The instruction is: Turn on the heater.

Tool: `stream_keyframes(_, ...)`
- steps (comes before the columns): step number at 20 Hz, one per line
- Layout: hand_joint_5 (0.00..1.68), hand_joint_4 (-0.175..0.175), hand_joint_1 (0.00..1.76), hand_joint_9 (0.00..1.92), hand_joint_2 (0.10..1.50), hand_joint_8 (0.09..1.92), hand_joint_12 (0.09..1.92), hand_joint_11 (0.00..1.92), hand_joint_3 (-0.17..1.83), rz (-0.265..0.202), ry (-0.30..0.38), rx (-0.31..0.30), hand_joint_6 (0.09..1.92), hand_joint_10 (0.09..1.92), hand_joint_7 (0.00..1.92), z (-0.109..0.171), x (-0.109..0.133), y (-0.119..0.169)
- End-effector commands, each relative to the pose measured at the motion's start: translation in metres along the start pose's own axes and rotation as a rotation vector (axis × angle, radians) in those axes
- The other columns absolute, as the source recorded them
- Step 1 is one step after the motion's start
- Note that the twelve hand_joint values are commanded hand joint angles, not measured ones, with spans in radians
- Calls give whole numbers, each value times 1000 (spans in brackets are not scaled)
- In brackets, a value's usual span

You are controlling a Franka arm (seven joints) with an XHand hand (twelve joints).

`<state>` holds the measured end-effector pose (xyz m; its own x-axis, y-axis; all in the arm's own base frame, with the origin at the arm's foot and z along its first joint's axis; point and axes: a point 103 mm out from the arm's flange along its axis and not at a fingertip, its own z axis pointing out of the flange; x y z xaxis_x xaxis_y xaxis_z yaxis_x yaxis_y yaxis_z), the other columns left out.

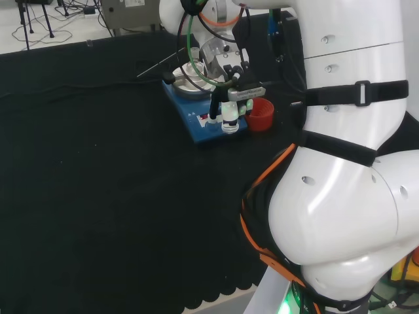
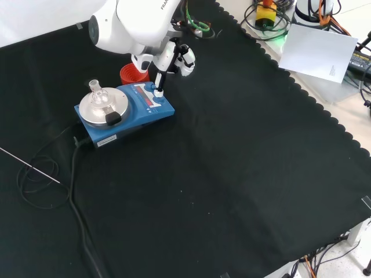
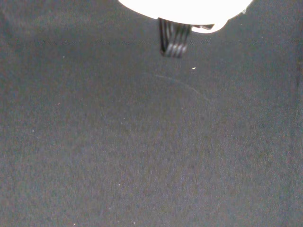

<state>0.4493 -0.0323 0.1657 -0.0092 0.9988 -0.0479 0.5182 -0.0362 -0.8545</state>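
Note:
The heater (image 2: 139, 113) is a blue box with a round silver plate, at the far left of the cloth in the front view. A small clear glass flask (image 2: 97, 92) stands on the plate. Its control panel faces the arm, with blue knobs. The hand (image 2: 174, 58) hovers over that panel, and one straight black finger (image 2: 160, 78) points down and reaches a knob. In the head view the hand (image 1: 228, 98) hangs over the near end of the heater (image 1: 200, 127). The wrist view has black cloth and a blurred white part of the hand (image 3: 184, 7).
A red cup (image 2: 130, 73) stands right beside the heater on the arm's side; in the head view the red cup (image 1: 260, 114) is to the hand's right. A black cable (image 2: 72, 179) runs from the heater over the cloth. A thin rod (image 2: 29, 165) lies at the left.

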Motion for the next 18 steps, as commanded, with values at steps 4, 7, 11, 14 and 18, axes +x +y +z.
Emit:
stream_keyframes(4,152,8,1404,1765,625,1568,1568,1912,1056,3,0,5,87,1513,1565,3,-2,2)
stream_keyframes(7,153,8,1403,1765,625,1568,1568,1912,1056,6,-2,8,87,1512,1566,4,-2,3)
stream_keyframes(11,154,8,1404,1766,625,1568,1567,1912,1057,9,1,12,87,1511,1565,5,-1,5)
stream_keyframes(14,157,6,1404,1766,625,1568,1566,1912,1057,9,3,13,87,1511,1565,5,-2,5)
stream_keyframes(18,162,6,1403,1766,625,1568,1566,1912,1058,0,8,-1,87,1511,1565,-4,1,-6)
